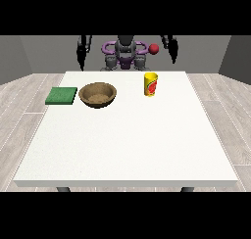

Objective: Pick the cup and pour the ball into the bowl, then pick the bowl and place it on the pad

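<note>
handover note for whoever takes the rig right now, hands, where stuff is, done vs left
Hands: the hand at the view's left and the hand at the view's right are both raised at the far side of the table, holding nothing; finger state can't be made out.

Things: yellow cup upright on the white table, far right of centre. Brown bowl left of it, apart. Green pad left of the bowl, not touching. A red ball shows above the cup, near the robot's torso, not in the cup.

Done: nothing yet.

Left: pick cup, pour ball into bowl, move bowl onto pad.
</note>
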Robot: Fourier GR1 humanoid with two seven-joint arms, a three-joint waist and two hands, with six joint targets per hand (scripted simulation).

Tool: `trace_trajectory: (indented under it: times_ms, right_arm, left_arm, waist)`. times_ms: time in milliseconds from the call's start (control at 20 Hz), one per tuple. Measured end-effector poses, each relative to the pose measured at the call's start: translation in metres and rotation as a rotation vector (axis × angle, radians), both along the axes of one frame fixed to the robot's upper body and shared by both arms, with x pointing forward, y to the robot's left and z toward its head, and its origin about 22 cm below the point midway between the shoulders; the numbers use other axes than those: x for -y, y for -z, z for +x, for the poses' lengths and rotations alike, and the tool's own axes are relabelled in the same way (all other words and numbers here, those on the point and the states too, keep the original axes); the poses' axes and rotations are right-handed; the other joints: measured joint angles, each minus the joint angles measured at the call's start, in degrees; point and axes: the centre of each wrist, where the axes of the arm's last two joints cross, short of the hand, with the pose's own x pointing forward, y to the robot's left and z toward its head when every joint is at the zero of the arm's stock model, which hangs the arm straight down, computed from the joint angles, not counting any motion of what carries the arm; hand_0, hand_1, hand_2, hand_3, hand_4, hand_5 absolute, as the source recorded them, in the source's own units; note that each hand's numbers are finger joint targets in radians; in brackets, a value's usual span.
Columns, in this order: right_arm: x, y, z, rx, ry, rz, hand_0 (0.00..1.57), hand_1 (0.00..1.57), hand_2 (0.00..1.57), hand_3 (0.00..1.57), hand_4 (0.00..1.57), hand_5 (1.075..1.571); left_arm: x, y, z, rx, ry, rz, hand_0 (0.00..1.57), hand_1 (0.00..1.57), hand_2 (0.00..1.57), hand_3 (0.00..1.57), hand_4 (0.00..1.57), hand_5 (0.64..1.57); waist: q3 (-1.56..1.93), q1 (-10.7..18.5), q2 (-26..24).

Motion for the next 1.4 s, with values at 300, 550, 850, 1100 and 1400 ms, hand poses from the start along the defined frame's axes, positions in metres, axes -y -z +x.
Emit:
trace_trajectory:
  times_ms: [300,550,850,1100,1400]
  right_arm:
    - [0.006,-0.021,0.002,0.022,0.002,-0.02,0.0,0.0,0.0,0.0,0.87,1.533]
    - [0.002,-0.031,-0.013,-0.117,0.065,0.113,0.0,0.0,0.0,0.0,0.86,1.532]
    - [0.003,-0.074,-0.017,-0.103,0.089,0.149,0.0,0.0,0.0,0.0,0.76,1.548]
    - [-0.003,-0.095,-0.011,0.041,0.065,0.157,0.0,0.0,0.0,0.0,0.72,1.546]
    - [-0.007,-0.094,0.005,0.211,0.023,0.166,0.0,0.0,0.0,0.0,0.68,1.539]
  left_arm:
    - [-0.006,-0.02,0.0,0.011,-0.001,0.019,0.0,0.0,0.0,0.0,0.66,1.566]
    - [0.018,-0.022,-0.016,-0.162,-0.009,-0.167,0.0,0.0,0.0,0.0,0.64,1.564]
    - [0.039,-0.068,-0.018,-0.149,-0.006,-0.214,0.0,0.0,0.0,0.0,0.56,1.555]
    - [0.054,-0.076,-0.006,-0.016,-0.003,-0.186,0.0,0.0,0.0,0.0,0.59,1.55]
    - [0.054,-0.072,0.018,0.176,-0.008,-0.134,0.0,0.0,0.0,0.0,0.57,1.507]
  waist:
    - [-0.61,0.1,-10.39]
    - [-0.86,-1.7,-21.15]
    - [-0.92,-2.32,-19.79]
    - [-0.94,-3.57,-10.66]
    - [-0.95,-4.46,1.74]
